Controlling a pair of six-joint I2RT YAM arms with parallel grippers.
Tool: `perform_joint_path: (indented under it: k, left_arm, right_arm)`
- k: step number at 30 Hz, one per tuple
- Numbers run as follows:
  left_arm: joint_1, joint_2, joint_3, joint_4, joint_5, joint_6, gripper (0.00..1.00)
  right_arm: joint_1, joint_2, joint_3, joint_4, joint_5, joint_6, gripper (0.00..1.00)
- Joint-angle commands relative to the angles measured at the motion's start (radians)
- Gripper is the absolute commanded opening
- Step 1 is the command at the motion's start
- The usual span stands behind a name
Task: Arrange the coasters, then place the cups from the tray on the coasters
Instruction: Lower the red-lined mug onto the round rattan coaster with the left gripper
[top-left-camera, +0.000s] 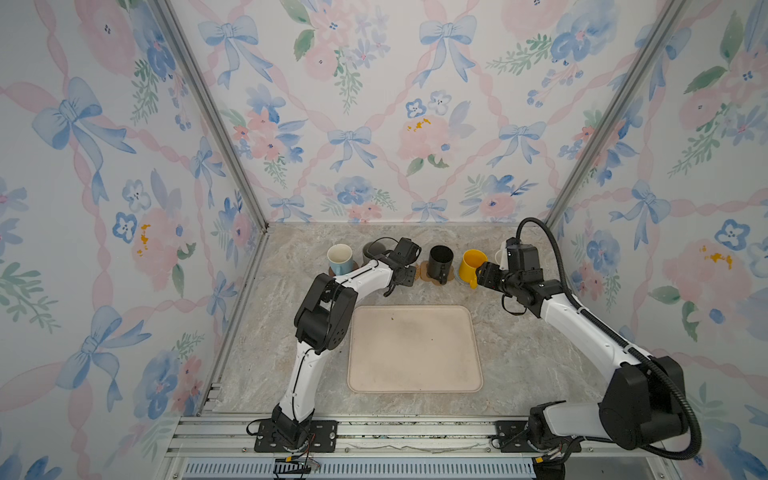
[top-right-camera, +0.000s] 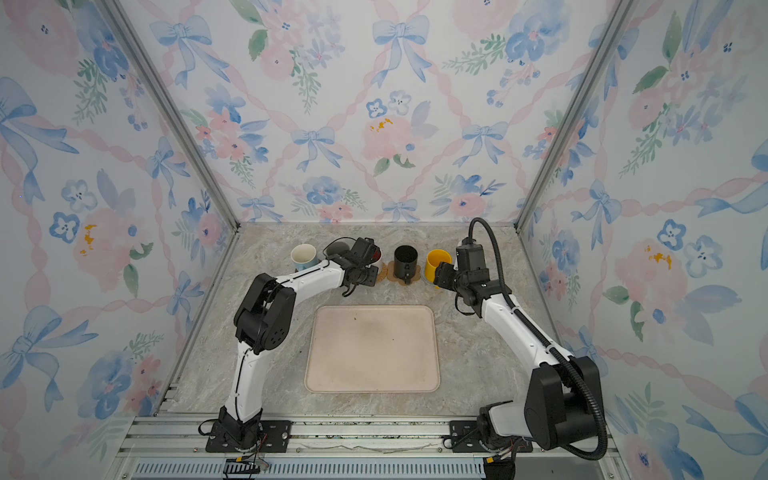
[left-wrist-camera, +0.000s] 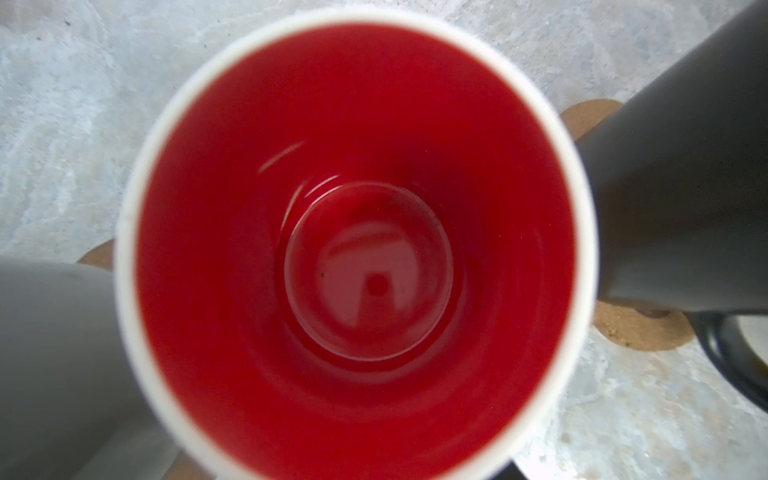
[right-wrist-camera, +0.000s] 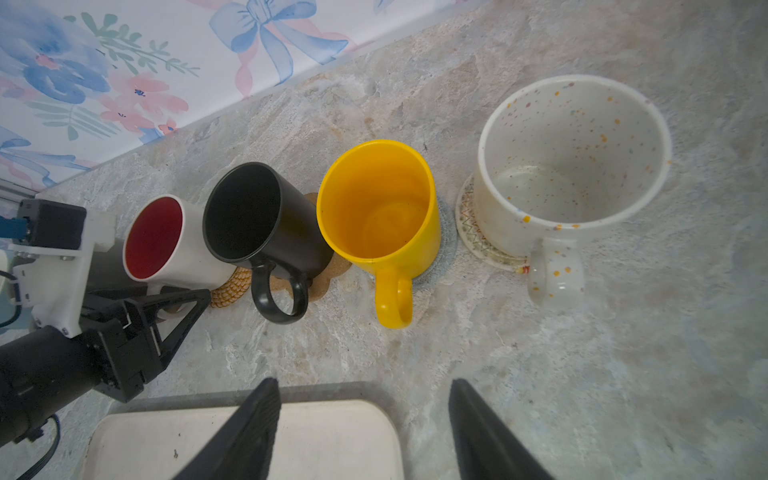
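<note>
left gripper (top-left-camera: 405, 276) close against the white handled mug with red inside (right-wrist-camera: 195, 253), by its handle; jaw gap: can't tell; the mug stands upright on the round woven rattan coaster (right-wrist-camera: 230, 289); right gripper (right-wrist-camera: 365, 384) spread wide, holding nothing, over the flat beige tray (right-wrist-camera: 332, 436) corner, facing the yellow handled mug (right-wrist-camera: 415, 232)

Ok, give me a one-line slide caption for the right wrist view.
Red-lined white mug, black mug, yellow mug and speckled mug stand on coasters; right gripper, jaws open, hangs near the tray.

Top views overhead (nearly equal), wrist views close, sharing red-lined mug (left-wrist-camera: 353, 249)
</note>
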Motion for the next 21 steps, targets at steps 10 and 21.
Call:
perform_joint_path:
  k: [10, 21]
  left_arm:
    - [0.008, -0.038, -0.008, -0.003, 0.022, 0.003, 0.64]
    - [-0.007, -0.087, -0.024, -0.003, 0.018, 0.005, 0.72]
  right_arm:
    - [-0.009, 0.01, -0.009, 0.016, -0.01, 0.007, 0.67]
    - [-0.01, 0.007, -0.01, 0.019, -0.01, 0.007, 0.75]
